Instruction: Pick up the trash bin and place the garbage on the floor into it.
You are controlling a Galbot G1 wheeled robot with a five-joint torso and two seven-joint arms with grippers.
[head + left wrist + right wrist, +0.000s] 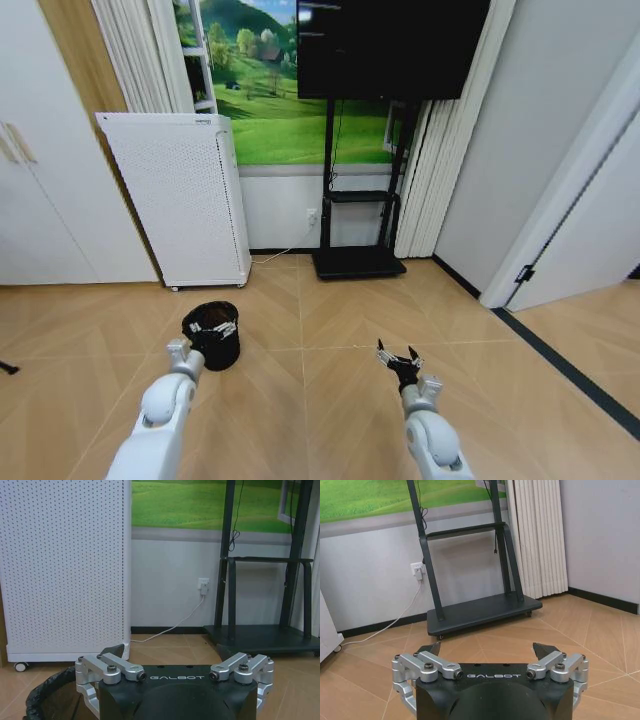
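The trash bin [212,335], small, round and black with a liner, stands upright on the herringbone wood floor [320,330] in front of me to the left. My left gripper [186,346] hovers at the bin's near left side, open and holding nothing. In the left wrist view the bin's rim [50,690] shows just beside the open left gripper [171,652]. My right gripper [398,358] hangs open and free over bare floor to the right of the bin, seen also in the right wrist view [490,649]. The garbage is out of view.
A tall white perforated appliance [180,200] stands on castors against the wall behind the bin. A black TV stand [358,262] carries a dark screen [390,45] at the back. A white cabinet [40,200] is at left, a door frame [560,200] and dark floor strip [570,370] at right.
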